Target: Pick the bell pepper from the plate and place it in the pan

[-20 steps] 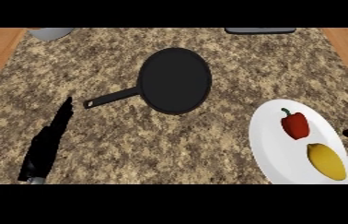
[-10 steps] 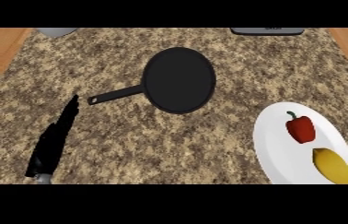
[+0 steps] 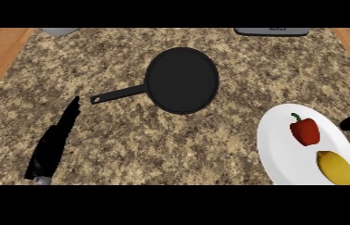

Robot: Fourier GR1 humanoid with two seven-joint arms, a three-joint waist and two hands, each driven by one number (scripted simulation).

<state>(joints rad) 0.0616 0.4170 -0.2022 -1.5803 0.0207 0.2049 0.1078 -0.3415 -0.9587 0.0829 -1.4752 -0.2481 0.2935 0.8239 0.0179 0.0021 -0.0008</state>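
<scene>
A red bell pepper (image 3: 305, 131) with a green stem lies on a white plate (image 3: 280, 147) at the right of the counter. The black pan (image 3: 182, 80) sits in the middle with nothing in it, its handle (image 3: 117, 94) pointing left and toward me. My left hand (image 3: 52, 146) stands at the lower left, seen edge-on, fingers straight and pointing away, close to the end of the pan's handle and far from the plate. A small dark bit of my right hand (image 3: 345, 123) shows at the right edge, beside the plate's rim.
A yellow lemon (image 3: 335, 166) lies on the plate, just nearer me than the pepper. A grey object (image 3: 59, 31) is cut off at the top left and a dark flat one (image 3: 271, 31) at the top right. Wooden edging (image 3: 9, 48) borders the counter's left side.
The whole scene has slid slightly right in the view. My left hand has risen a little. A dark bit of the right hand now shows at the right edge.
</scene>
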